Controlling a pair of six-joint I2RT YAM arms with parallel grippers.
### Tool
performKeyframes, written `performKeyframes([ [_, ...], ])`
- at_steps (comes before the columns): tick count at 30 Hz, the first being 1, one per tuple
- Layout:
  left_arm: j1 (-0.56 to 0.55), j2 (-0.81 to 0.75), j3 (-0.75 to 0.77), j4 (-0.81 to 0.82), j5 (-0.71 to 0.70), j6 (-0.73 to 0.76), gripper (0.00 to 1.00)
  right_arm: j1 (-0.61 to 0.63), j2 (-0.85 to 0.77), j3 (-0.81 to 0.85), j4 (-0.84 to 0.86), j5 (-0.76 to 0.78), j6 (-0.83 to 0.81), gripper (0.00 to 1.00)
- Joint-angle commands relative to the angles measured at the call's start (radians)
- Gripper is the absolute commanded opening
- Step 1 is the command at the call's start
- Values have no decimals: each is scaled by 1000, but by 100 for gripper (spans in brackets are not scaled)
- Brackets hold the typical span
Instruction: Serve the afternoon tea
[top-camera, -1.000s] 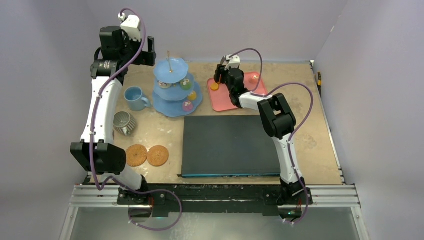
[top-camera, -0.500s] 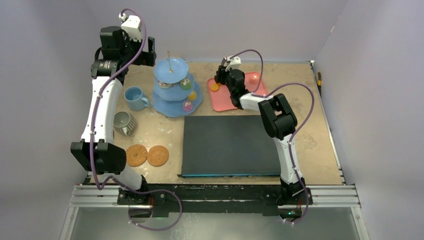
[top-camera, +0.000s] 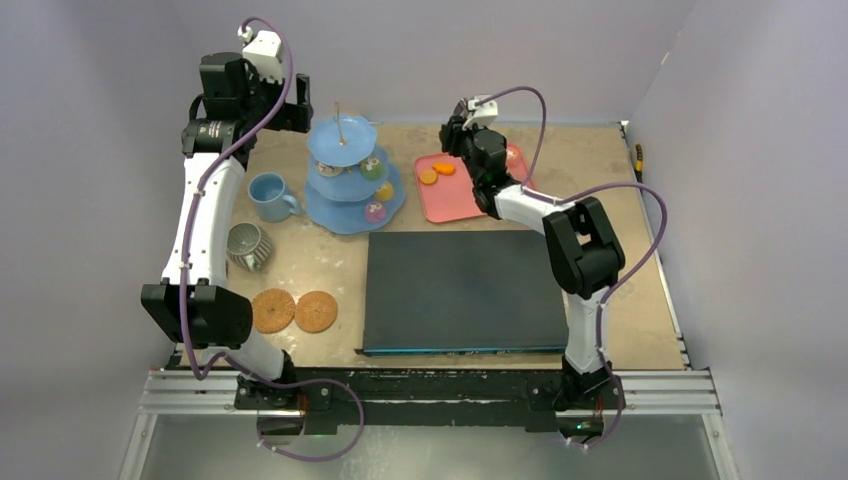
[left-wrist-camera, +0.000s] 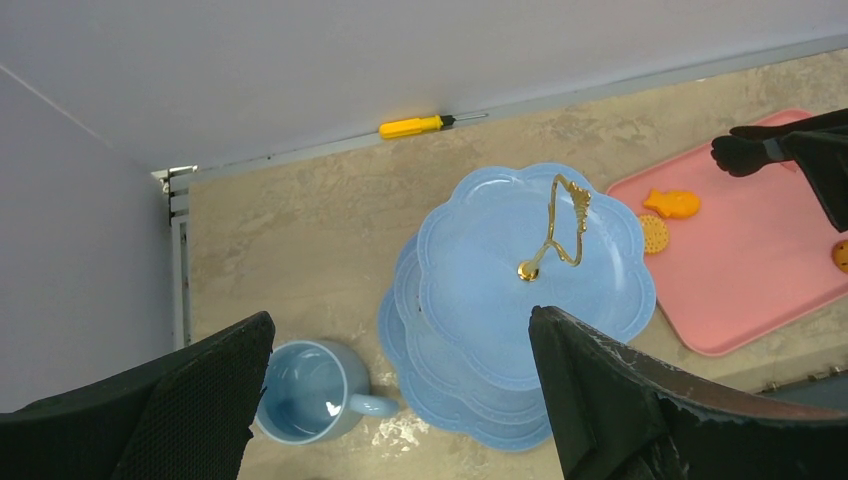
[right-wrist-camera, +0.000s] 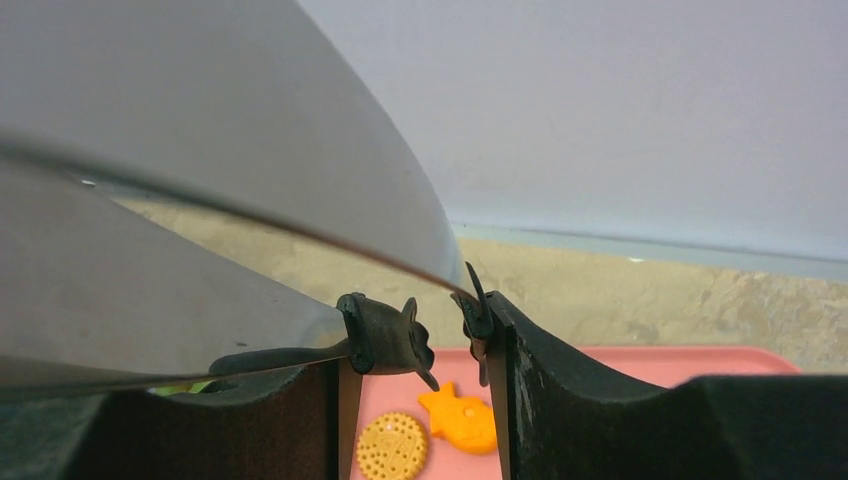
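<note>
Left gripper (left-wrist-camera: 400, 325) spread wide, high above the three-tier stand (left-wrist-camera: 480, 260); mug (left-wrist-camera: 305, 395) under its left finger. Right gripper (right-wrist-camera: 418, 365) clamps tongs (right-wrist-camera: 385, 340); below their parted tips, fish-shaped biscuit (right-wrist-camera: 462, 418) and round biscuit (right-wrist-camera: 392, 445) on pink tray (right-wrist-camera: 650, 365).

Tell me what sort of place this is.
Probably a robot lab cell: plain walls box in the tabletop, two arms are bolted to a metal rail, and a three-tier stand and pink tray hold small treats.

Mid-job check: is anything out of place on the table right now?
A yellow screwdriver lies along the far table edge, past the stand. It is a tool and does not belong with the tea things. Nothing looks spilled or tipped.
</note>
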Motion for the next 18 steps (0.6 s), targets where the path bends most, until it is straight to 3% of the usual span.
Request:
performKeyframes([
  [1, 4, -37, 24, 23, 19, 12, 99, -3, -21, -2, 12, -10, -23, 46],
  [18, 4, -19, 25, 23, 24, 9, 99, -44, 103, 34, -15, -137, -64, 52],
])
